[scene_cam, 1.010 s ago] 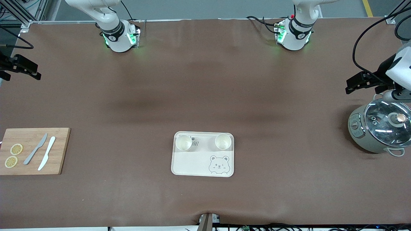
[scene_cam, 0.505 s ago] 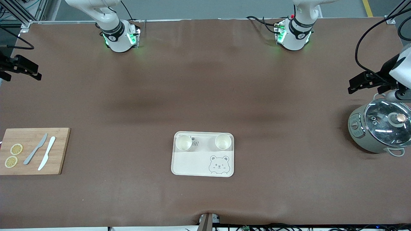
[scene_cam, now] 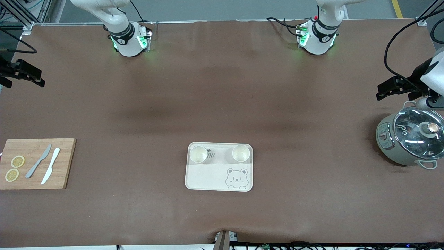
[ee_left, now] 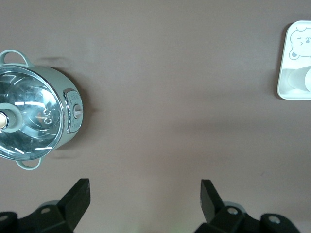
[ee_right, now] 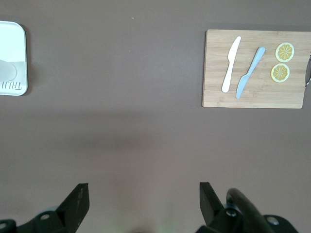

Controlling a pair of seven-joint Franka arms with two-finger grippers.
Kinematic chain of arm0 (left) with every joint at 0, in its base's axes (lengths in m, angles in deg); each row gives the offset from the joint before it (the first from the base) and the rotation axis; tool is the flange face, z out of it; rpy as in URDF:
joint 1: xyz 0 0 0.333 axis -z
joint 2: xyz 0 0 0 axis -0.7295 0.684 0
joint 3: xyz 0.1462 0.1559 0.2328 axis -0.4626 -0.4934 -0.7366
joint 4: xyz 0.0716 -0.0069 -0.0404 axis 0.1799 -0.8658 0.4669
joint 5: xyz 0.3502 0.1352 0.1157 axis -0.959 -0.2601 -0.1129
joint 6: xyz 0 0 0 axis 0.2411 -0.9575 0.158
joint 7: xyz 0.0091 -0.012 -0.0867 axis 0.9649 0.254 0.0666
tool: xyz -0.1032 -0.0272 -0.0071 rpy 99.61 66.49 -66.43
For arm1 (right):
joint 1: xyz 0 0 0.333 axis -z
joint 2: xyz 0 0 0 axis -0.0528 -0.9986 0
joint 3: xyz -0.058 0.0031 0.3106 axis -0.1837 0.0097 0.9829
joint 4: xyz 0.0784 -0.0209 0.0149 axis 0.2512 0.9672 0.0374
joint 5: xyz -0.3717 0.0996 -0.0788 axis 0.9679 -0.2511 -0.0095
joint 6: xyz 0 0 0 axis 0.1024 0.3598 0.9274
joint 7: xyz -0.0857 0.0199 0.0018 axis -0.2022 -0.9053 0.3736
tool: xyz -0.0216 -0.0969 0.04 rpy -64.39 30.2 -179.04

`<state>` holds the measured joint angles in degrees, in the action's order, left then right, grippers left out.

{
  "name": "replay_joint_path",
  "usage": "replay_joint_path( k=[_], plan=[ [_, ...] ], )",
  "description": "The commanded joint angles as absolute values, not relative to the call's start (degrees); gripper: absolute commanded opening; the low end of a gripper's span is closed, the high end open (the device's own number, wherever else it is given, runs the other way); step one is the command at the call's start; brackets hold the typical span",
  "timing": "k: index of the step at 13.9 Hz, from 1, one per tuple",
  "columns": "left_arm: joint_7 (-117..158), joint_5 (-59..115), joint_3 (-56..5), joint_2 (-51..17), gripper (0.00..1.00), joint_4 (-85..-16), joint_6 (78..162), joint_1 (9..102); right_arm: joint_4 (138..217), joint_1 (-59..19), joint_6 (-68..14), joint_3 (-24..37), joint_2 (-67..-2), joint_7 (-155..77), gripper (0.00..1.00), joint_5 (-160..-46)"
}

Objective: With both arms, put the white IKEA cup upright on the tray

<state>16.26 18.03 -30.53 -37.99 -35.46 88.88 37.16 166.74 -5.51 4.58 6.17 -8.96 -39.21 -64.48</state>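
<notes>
Front view: both cups [scene_cam: 198, 154] [scene_cam: 241, 153] seemingly upright on the tray [scene_cam: 208, 178], mid-surface between left gripper [scene_cam: 395, 88] and right gripper [scene_cam: 24, 73], both spread empty at opposite edges.

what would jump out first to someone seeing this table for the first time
The cream bear tray at the table's middle, with two white cups standing upright along its edge farther from the front camera. Next, the glass-lidded pot at the left arm's end and the wooden cutting board at the right arm's end. The left gripper and right gripper hang empty, jaws open.
</notes>
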Motion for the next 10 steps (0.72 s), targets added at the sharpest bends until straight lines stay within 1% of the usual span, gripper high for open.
replay_joint_path(
  k=[1,10],
  plan=[
    [14.9,16.3,-30.2,-38.5,1.0,-35.1,87.4,36.3,165.6,-5.4,4.7,6.6,-9.4,-39.2,1.0,-65.0],
    [14.9,16.3,-30.2,-38.7,1.0,-35.1,86.9,36.1,165.7,-5.4,4.8,6.5,-9.4,-39.2,1.0,-65.0]
  ],
)
